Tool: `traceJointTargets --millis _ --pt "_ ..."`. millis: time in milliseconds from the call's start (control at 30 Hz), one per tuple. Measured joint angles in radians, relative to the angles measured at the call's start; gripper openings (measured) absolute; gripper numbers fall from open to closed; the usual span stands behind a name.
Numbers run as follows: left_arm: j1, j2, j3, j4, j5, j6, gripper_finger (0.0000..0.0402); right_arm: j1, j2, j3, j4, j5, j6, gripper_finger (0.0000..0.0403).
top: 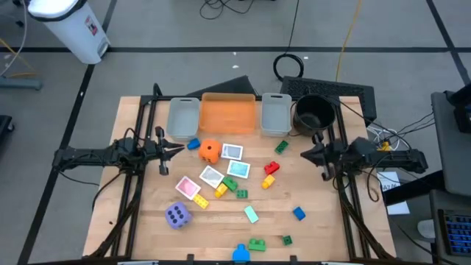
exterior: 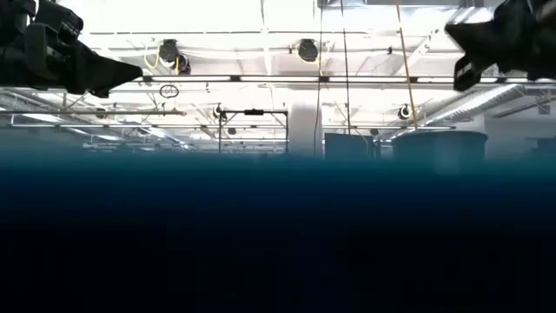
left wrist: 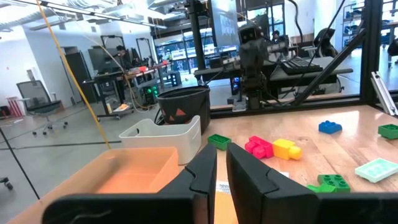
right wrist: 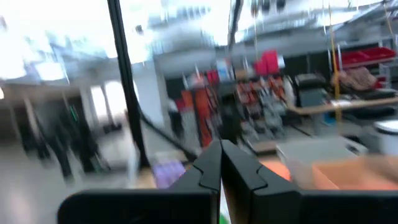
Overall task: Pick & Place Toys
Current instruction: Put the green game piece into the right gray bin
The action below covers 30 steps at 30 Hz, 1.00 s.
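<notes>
Across the pale wooden tabletop [top: 309, 235] toys are scattered untouched, the orange foam die [top: 210, 151] lying nearest the left gripper [top: 176, 147], whose fingers, unlike the right gripper's [top: 305, 153], are held slightly open, so opening and reaching is judged next.

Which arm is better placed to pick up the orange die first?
Left, probably. The left gripper, slightly open and empty, sits just beside the orange die. The right gripper, shut, is farther away, beyond the red and green bricks.
</notes>
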Motion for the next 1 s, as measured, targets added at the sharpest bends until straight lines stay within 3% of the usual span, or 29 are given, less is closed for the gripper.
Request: traceJointTargets --millis 267,600,700,833,1000 --pt "0.000 0.000 0.000 0.000 0.000 0.000 0.0047 0.000 0.170 0.163 0.046 0.004 0.064 0.0000" --pt "0.000 0.000 0.000 0.000 0.001 0.000 0.0047 0.000 0.652 0.429 0.058 0.003 -0.043 0.0000" --pt "0.000 0.000 0.000 -0.001 0.001 0.000 0.0047 0.000 0.764 0.462 0.078 0.004 -0.068 0.0000" --pt "0.000 0.000 0.000 0.000 0.001 0.002 0.0047 0.000 0.868 0.470 0.241 0.009 0.002 0.0000" --pt "0.003 0.000 0.000 0.003 -0.088 0.143 0.0047 0.000 0.960 0.470 0.350 0.088 0.057 0.0000"
